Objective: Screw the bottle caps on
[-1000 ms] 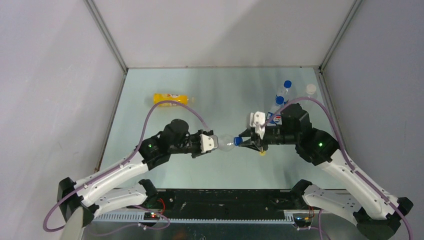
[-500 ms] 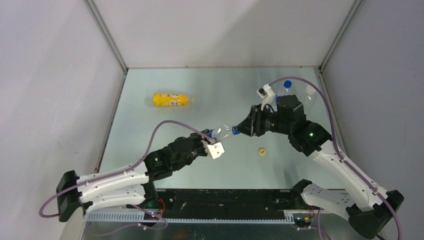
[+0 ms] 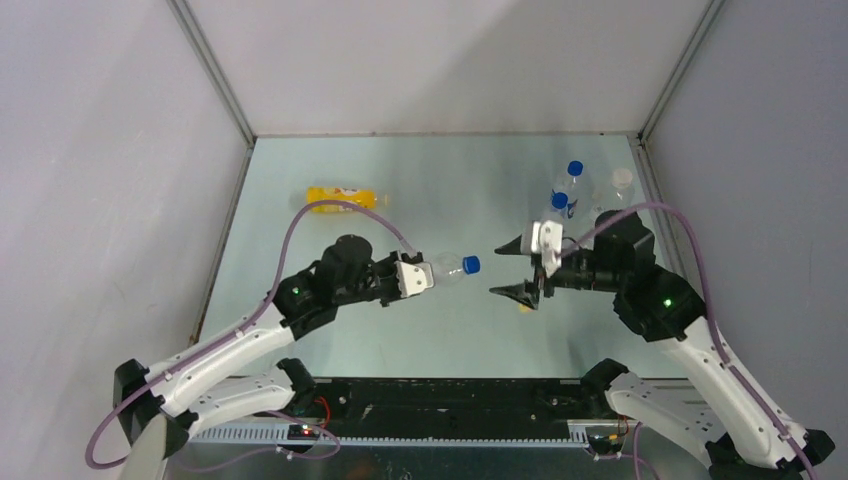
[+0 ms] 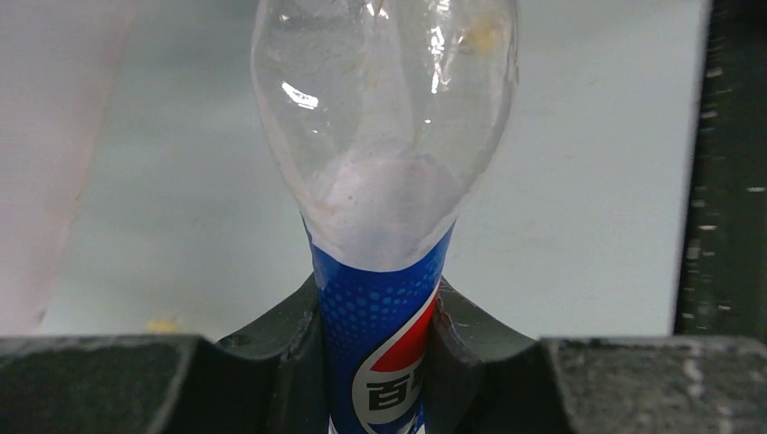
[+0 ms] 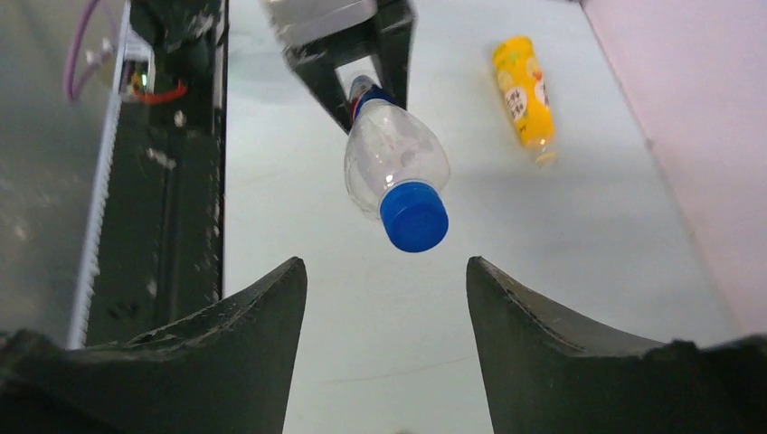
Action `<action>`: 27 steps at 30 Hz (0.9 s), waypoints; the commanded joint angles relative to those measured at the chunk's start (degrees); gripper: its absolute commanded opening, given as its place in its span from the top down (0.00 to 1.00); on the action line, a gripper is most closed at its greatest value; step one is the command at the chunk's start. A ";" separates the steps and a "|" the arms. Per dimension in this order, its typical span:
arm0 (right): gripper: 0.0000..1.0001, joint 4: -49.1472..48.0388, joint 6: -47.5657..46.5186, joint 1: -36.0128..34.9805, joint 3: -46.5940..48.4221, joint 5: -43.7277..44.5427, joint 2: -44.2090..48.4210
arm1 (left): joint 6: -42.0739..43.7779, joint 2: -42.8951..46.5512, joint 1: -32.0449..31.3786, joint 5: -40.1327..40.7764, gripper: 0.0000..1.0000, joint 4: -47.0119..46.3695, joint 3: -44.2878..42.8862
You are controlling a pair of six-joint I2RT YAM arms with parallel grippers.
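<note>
My left gripper (image 3: 428, 274) (image 4: 380, 312) is shut on the blue label of a clear Pepsi bottle (image 3: 447, 269) (image 4: 387, 136), held level above the table with its neck pointing right. A blue cap (image 3: 471, 264) (image 5: 414, 215) sits on that neck. Just right of the cap, my right gripper (image 3: 512, 269) (image 5: 384, 276) is open and clear of it, nothing between its fingers. A yellow cap (image 3: 523, 306) lies on the table under the right gripper. The yellow-orange bottle (image 3: 340, 196) (image 5: 524, 90) lies on its side at the back left.
Two clear bottles with blue caps (image 3: 574, 169) (image 3: 559, 200) stand at the back right, next to a clear bottle with a white cap (image 3: 622, 178). Grey walls enclose the table (image 3: 420, 190) on three sides. The black base rail (image 3: 450, 400) runs along the near edge.
My right gripper has opened, let go of the blue cap and drawn back to the right. The cap stays on the bottle. The left arm has swung the bottle back to level.
</note>
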State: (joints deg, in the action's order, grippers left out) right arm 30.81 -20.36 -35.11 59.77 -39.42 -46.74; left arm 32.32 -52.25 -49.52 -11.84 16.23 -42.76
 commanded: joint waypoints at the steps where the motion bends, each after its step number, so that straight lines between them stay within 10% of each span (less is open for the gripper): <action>1: 0.32 7.27 -25.44 -2.20 0.76 -5.61 1.06 | -1.33 -2.53 1.39 -18.28 0.98 7.92 -5.93; 27: 0.58 9.98 -28.92 -5.95 0.79 -9.18 -1.71 | -0.32 -7.21 1.68 -25.67 0.98 9.42 -11.25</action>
State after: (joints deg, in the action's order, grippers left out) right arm 40.62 -49.06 -40.45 59.77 -48.34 -47.97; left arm 31.94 -59.66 -48.23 -35.03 27.55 -51.55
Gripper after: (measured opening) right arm 0.456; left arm 0.353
